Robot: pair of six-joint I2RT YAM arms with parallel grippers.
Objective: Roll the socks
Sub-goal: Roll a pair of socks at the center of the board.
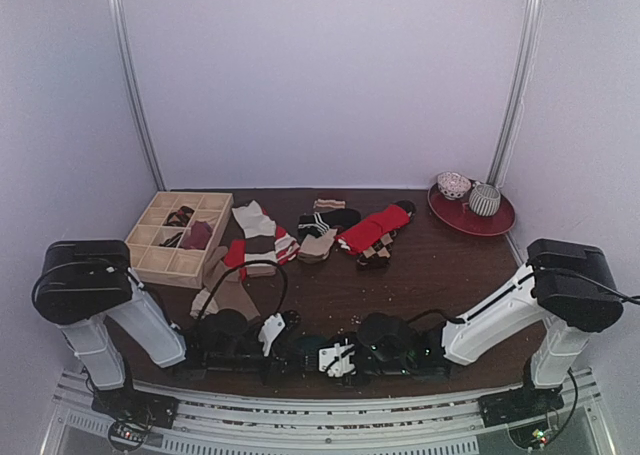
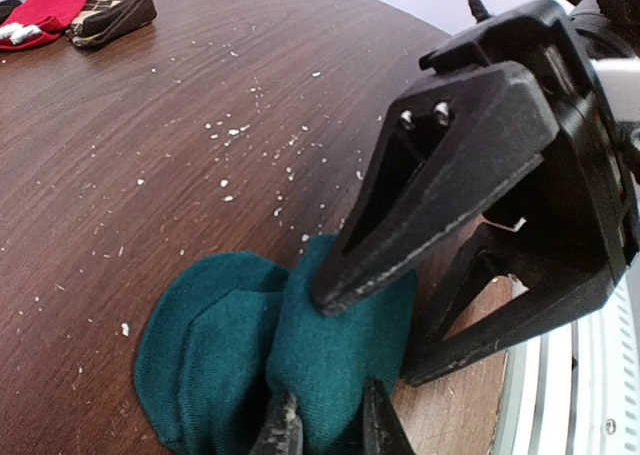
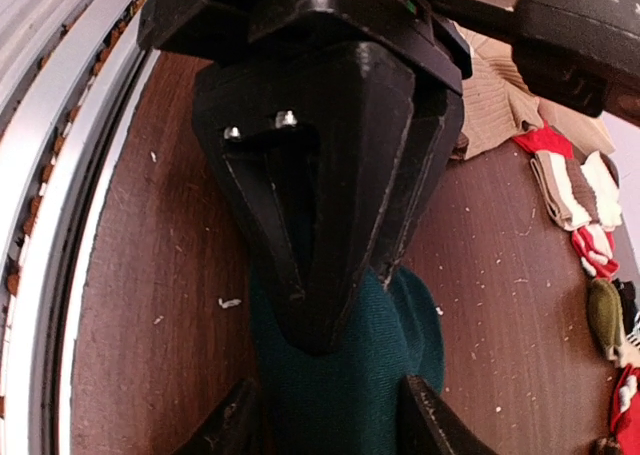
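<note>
A dark teal sock pair (image 2: pixel 215 360) lies partly rolled on the brown table at the near edge, between both grippers; it also shows in the top view (image 1: pixel 308 348) and the right wrist view (image 3: pixel 415 320). My left gripper (image 2: pixel 325 430) is shut on the rolled end. My right gripper (image 3: pixel 325 425) grips the same roll from the opposite side, its fingers (image 3: pixel 432 420) on either side of the fabric. In the top view the left gripper (image 1: pixel 278 333) and right gripper (image 1: pixel 335 357) nearly touch. The black argyle socks (image 1: pixel 377 248) lie mid-table by a red sock (image 1: pixel 372 227).
A wooden compartment box (image 1: pixel 152 260) holding a few socks stands at the left. Loose socks (image 1: pixel 258 237) in tan, red and white lie mid-table. A red plate (image 1: pixel 495 222) with a patterned bowl and a striped cup is at the back right. White crumbs dot the table.
</note>
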